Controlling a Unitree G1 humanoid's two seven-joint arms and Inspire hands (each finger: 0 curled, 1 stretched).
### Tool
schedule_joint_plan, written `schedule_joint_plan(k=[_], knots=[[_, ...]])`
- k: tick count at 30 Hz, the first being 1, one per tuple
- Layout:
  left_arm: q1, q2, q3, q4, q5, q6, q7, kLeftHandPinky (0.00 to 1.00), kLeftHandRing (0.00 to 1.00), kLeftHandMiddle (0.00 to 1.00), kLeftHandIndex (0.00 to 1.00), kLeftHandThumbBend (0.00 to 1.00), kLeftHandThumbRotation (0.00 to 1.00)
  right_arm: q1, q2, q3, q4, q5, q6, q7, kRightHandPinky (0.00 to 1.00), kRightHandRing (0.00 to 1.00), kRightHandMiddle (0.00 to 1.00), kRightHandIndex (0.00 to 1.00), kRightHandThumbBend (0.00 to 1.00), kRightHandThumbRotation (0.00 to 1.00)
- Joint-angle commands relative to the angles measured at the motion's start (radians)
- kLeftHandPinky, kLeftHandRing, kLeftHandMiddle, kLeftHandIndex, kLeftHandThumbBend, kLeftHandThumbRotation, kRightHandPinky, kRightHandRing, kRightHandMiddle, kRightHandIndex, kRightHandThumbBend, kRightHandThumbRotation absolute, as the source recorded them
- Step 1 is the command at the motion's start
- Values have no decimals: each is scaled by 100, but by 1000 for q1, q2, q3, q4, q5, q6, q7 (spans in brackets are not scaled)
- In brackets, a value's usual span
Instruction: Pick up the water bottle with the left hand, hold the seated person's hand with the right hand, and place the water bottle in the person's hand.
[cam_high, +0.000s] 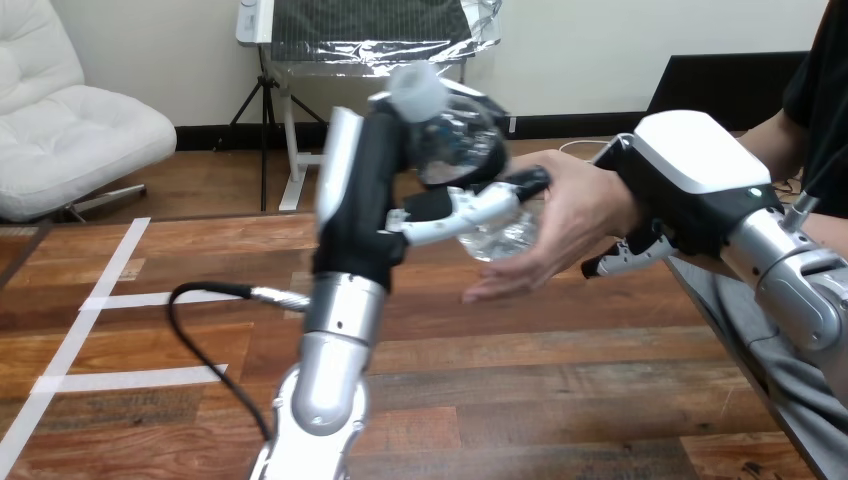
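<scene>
Water bottle (455, 140): clear plastic, white cap, held up in the air well above the worktop (560, 390), near the middle of the head view. It is tilted, cap up and to the left, base down and to the right. The base end is right against the palm of the person's hand (575, 210); can't tell if it actually rests on it.

Left hand (360, 200) has the bottle: its fingers (470, 212) are curled across the front of the lower body, with a black fingertip reaching to the edge of the person's palm. The left forearm rises steeply from the bottom edge.

The person's hand comes in from the right, open, palm turned toward the bottle, fingers straight and pointing left and down, not closed on the bottle.

Right hand (690, 160) sits at the person's wrist, white shell on top, with fingertips showing below the wrist, so it looks wrapped round it. The right forearm comes in from the lower right edge.

White tape strips (110, 300) lie on the worktop at far left, well apart from everything.
</scene>
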Motion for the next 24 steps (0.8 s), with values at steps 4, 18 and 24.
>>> schedule_joint_plan(k=[4, 18, 24], knots=[[-88, -103, -44, 39, -13, -10, 31, 39, 39, 42, 48, 61, 0, -38, -6, -43, -72, 0, 12, 7, 11, 16, 22, 25, 82, 0], [-95, -138, -125, 87, -2, -9, 82, 37, 39, 43, 47, 62, 0, -30, -2, -54, -98, 15, 14, 17, 11, 16, 22, 25, 82, 0], [-94, -146, -152, 103, -4, -11, 96, 37, 40, 43, 47, 62, 0, -24, 1, -60, -108, 22, 19, 24, 11, 16, 22, 25, 80, 0]])
